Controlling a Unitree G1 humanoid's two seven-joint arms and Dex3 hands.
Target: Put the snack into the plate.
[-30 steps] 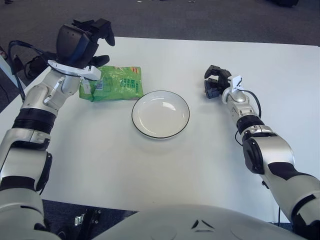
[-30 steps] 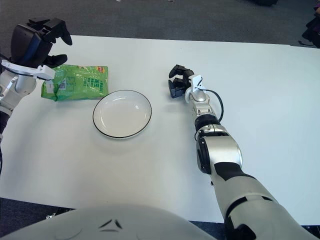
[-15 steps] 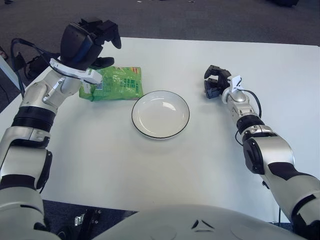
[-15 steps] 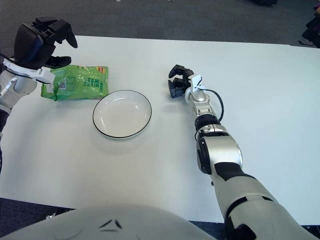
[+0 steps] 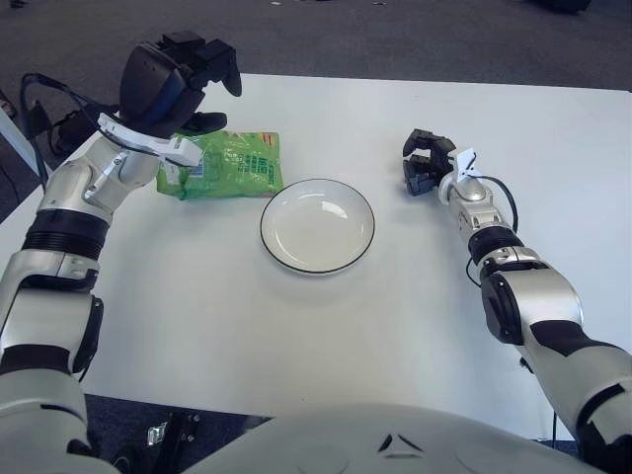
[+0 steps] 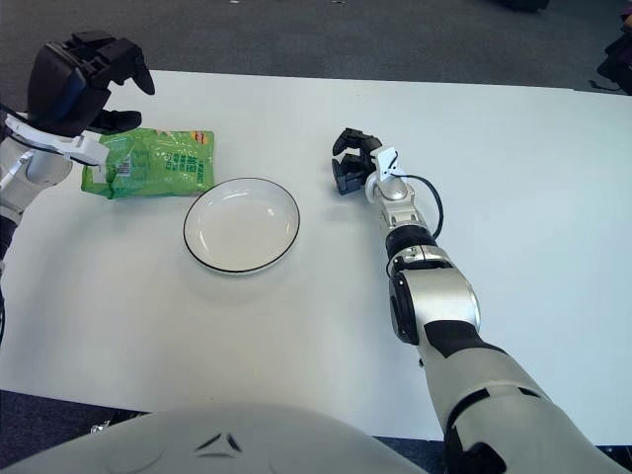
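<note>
Toward the far left corner of the white table (image 5: 296,336), a green snack packet (image 5: 225,165) is seen lying flat, its near right corner just beside the rim of a white plate with a dark rim (image 5: 317,225). The plate is placed near the table's middle and holds nothing. The left hand (image 5: 176,81) is held above the packet's left end, its dark fingers (image 5: 223,69) spread apart and clamped on nothing. The right hand (image 5: 425,162) is seen to the right of the plate, towards the table's right edge, its fingers curled together around nothing.
</note>
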